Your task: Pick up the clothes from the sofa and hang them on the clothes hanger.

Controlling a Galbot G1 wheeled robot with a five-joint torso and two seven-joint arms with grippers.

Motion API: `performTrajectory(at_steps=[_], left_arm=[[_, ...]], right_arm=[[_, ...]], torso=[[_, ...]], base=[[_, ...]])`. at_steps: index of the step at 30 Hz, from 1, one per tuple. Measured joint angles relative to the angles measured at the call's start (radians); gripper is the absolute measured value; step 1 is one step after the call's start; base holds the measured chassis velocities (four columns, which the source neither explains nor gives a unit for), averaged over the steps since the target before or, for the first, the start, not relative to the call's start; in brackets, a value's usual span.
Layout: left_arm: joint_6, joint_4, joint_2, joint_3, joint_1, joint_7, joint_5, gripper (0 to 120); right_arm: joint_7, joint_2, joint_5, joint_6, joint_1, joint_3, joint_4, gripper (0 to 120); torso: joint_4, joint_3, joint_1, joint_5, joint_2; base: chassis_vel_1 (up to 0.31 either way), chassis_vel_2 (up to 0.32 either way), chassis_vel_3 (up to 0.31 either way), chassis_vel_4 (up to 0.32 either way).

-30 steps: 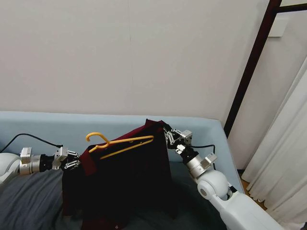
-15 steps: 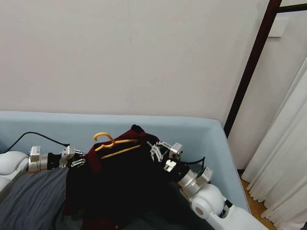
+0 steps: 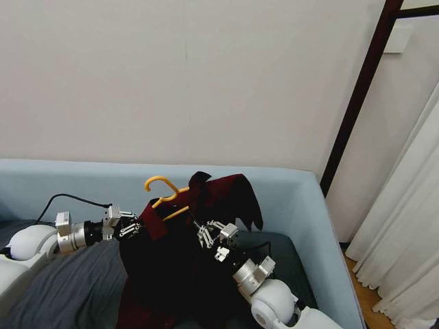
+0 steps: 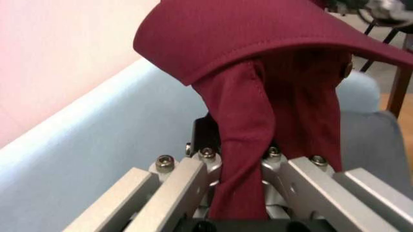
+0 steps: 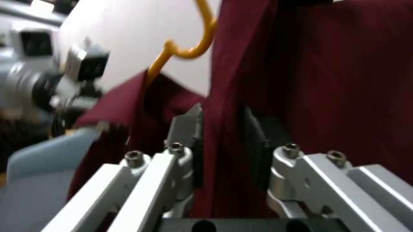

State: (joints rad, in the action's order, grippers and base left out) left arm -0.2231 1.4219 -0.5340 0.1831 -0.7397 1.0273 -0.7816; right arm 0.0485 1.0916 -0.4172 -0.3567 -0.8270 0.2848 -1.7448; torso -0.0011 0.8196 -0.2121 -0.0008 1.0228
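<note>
Above the sofa [image 3: 62,179], in the head view, a dark red shirt [image 3: 171,274] hangs between the two arms, draped over a yellow hanger [image 3: 163,186]. The left gripper [image 3: 127,225] reaches in from the robot's left and is pressed onto the shirt's near edge, with the hanger's hook just above and beyond its tips. The right gripper [image 3: 210,233] rises from lower down on the robot's right and is opening on the cloth on the other side; a loose flap of the shirt sticks out past it, towards the sofa's far corner. Below both grippers the shirt's body falls to the sofa seat, which carries a grey cover [image 3: 58,291]. A pale wall [image 3: 206,75] stands behind the sofa, with a dark post [image 3: 358,96] and a white curtain [image 3: 408,226] off to the right arm's side.

In the left wrist view, the left gripper [image 4: 240,162] pinches a narrow fold of the shirt [image 4: 258,38] between its metal fingers [image 4: 201,166]. The fold runs straight out from the jaws, and a wider cuffed band of the same cloth arches over it. The light blue back of the sofa [image 4: 96,135] lies beyond the fingers.

In the right wrist view, the right gripper [image 5: 223,140] has its black pads [image 5: 254,137] apart on either side of a vertical fold of the shirt [image 5: 335,72]. The cloth fills the gap between them. The hanger's hook [image 5: 193,46] curls just ahead of the tips, against the wall.
</note>
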Motion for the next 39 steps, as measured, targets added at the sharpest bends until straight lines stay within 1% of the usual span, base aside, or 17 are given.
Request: performTrajectory(at_steps=[1, 3, 4, 9, 10, 11, 14, 15, 19, 20, 22, 26, 31, 35, 36, 37, 39], left_arm=[[0.000, 0.000, 0.000, 0.000, 0.000, 0.000, 0.000, 2], [-0.005, -0.016, 0.004, -0.009, 0.020, -0.008, 0.021, 2], [-0.005, -0.016, 0.004, -0.009, 0.020, -0.008, 0.021, 2], [-0.017, -0.052, 0.011, -0.063, 0.080, -0.024, 0.056, 2], [-0.017, -0.052, 0.011, -0.063, 0.080, -0.024, 0.056, 2], [-0.018, -0.056, 0.011, -0.072, 0.088, -0.028, 0.057, 2], [-0.019, -0.062, 0.011, -0.102, 0.114, -0.039, 0.060, 2], [-0.019, -0.062, 0.011, -0.102, 0.114, -0.039, 0.060, 2], [-0.019, -0.067, 0.011, -0.131, 0.139, -0.042, 0.061, 2], [-0.019, -0.067, 0.011, -0.131, 0.139, -0.042, 0.061, 2], [-0.019, -0.072, 0.013, -0.146, 0.152, -0.043, 0.064, 2], [-0.020, -0.083, 0.014, -0.166, 0.171, -0.042, 0.067, 2], [-0.022, -0.089, 0.013, -0.188, 0.188, -0.042, 0.068, 2], [-0.023, -0.096, 0.005, -0.192, 0.196, -0.041, 0.068, 2], [-0.025, -0.099, 0.003, -0.192, 0.198, -0.041, 0.068, 2], [-0.025, -0.099, 0.003, -0.192, 0.198, -0.041, 0.068, 2], [-0.028, -0.103, 0.002, -0.192, 0.199, -0.040, 0.069, 2]], right_arm=[[0.000, 0.000, 0.000, 0.000, 0.000, 0.000, 0.000, 27], [0.025, -0.022, 0.061, -0.018, -0.034, -0.004, 0.002, 35], [0.025, -0.022, 0.061, -0.018, -0.034, -0.004, 0.002, 35], [0.017, -0.049, 0.101, -0.030, -0.074, -0.025, -0.071, 61], [0.017, -0.049, 0.101, -0.030, -0.074, -0.025, -0.071, 61], [0.002, -0.052, 0.101, -0.028, -0.073, -0.027, -0.088, 66], [-0.115, -0.059, 0.081, 0.040, -0.043, -0.012, -0.151, 79], [-0.115, -0.059, 0.081, 0.040, -0.043, -0.012, -0.151, 79], [-0.350, -0.047, 0.019, 0.189, 0.042, 0.046, -0.207, 95], [-0.350, -0.047, 0.019, 0.189, 0.042, 0.046, -0.207, 95], [-0.448, -0.035, -0.020, 0.260, 0.089, 0.082, -0.218, 99], [-0.553, 0.004, -0.076, 0.357, 0.166, 0.145, -0.219, 100], [-0.591, 0.039, -0.081, 0.400, 0.213, 0.190, -0.183, 98], [-0.615, 0.067, -0.085, 0.438, 0.232, 0.215, -0.163, 85], [-0.630, 0.075, -0.088, 0.455, 0.233, 0.220, -0.160, 77], [-0.630, 0.075, -0.088, 0.455, 0.233, 0.220, -0.160, 77], [-0.640, 0.084, -0.087, 0.462, 0.233, 0.221, -0.149, 69]], torso=[[0.0000, 0.000, 0.000, 0.0000, 0.000], [-0.0002, 0.000, 0.000, 0.0001, 0.000], [-0.0002, 0.000, 0.000, 0.0001, 0.000], [-0.0001, 0.000, 0.000, 0.0000, 0.000], [-0.0001, 0.000, 0.000, 0.0000, 0.000], [0.0000, 0.000, 0.000, 0.0001, 0.000], [-0.0002, 0.000, 0.000, 0.0000, 0.000], [-0.0002, 0.000, 0.000, 0.0000, 0.000], [0.0000, 0.000, 0.000, 0.0000, 0.000], [0.0000, 0.000, 0.000, 0.0000, 0.000], [0.0000, 0.000, 0.000, -0.0001, 0.000], [-0.0001, 0.000, 0.000, 0.0000, 0.000], [0.0001, 0.000, 0.000, -0.0001, 0.000], [-0.0001, 0.000, 0.000, -0.0001, 0.000], [-0.0002, 0.000, 0.000, -0.0001, 0.000], [-0.0002, 0.000, 0.000, -0.0001, 0.000], [-0.0001, 0.000, 0.000, -0.0001, 0.000]], base=[[0.000, 0.000, 0.000, 0.000], [0.000, 0.000, 0.000, 0.000], [0.000, 0.000, 0.000, 0.000], [0.000, 0.000, 0.000, 0.000], [0.000, 0.000, 0.000, 0.000], [0.000, 0.000, 0.000, 0.000], [0.000, 0.000, 0.000, 0.000], [0.000, 0.000, 0.000, 0.000], [0.000, 0.000, 0.000, 0.000], [0.000, 0.000, 0.000, 0.000], [0.000, 0.000, 0.000, 0.000], [0.000, 0.000, 0.000, 0.000], [0.000, 0.000, 0.000, 0.000], [0.000, 0.000, 0.000, 0.000], [0.000, 0.000, 0.000, 0.000], [0.000, 0.000, 0.000, 0.000], [0.000, 0.000, 0.000, 0.000]])
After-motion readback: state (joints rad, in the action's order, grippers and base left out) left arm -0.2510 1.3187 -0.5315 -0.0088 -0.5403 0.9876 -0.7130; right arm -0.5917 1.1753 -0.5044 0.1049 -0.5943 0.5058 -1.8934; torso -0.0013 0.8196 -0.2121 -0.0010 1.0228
